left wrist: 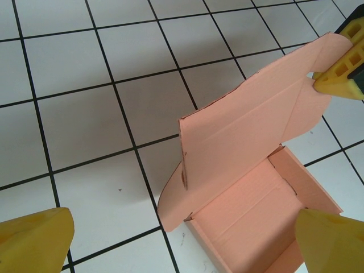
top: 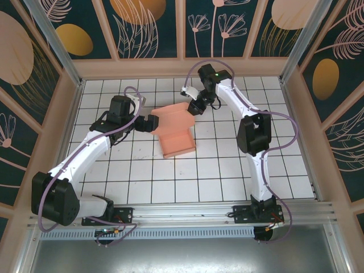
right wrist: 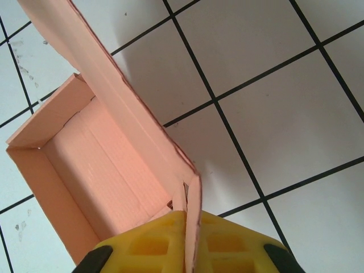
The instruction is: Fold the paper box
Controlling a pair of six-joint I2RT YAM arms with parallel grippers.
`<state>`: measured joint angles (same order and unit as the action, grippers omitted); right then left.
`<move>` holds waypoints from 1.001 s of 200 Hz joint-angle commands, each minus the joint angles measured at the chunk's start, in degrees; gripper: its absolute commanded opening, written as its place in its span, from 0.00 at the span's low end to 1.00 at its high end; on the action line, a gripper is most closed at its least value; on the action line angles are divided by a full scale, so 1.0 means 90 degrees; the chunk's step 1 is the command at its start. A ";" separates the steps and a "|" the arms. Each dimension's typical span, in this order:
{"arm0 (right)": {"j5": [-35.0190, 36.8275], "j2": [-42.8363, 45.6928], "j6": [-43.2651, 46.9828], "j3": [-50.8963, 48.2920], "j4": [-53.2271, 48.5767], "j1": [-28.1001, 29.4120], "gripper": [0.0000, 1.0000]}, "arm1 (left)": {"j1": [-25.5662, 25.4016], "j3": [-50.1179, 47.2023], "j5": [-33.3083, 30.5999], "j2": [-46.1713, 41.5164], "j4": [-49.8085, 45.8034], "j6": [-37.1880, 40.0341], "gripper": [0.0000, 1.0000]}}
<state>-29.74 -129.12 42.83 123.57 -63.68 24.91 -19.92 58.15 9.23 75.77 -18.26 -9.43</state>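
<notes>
Now | step: closing lid (left wrist: 250, 125) | right gripper (right wrist: 186, 227) clamps lid of box (top: 177, 142) | left gripper (left wrist: 182, 239) spread wide, holding nothing | next: swing lid down, tuck flap.

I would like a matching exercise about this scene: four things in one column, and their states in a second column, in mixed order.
Things:
1. left gripper
2. right gripper
3. paper box lid
4. paper box tray

States:
A. raised, pinched at its edge
B. rests on the tiled table, top open
C. open, holding nothing
D. shut on pink card

Pairs: 1-C, 2-D, 3-A, 4-B
</notes>
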 commanded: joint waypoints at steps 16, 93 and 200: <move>-0.0079 -0.0155 0.0105 0.0206 -0.0291 0.0038 0.12 | 0.0026 -0.0076 0.0115 0.0055 0.0061 0.0013 0.99; -0.0085 -0.0201 0.0124 0.0232 -0.0312 0.0026 0.12 | 0.0025 -0.0075 0.0097 0.0073 0.0057 0.0025 0.99; 0.0159 0.0511 0.0075 -0.0519 0.0364 0.0055 0.00 | 0.0026 0.0002 0.0577 0.0076 0.0289 0.0474 0.86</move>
<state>-29.63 -128.66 43.18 121.19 -61.80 24.91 -19.92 57.69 10.35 75.92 -17.32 -8.54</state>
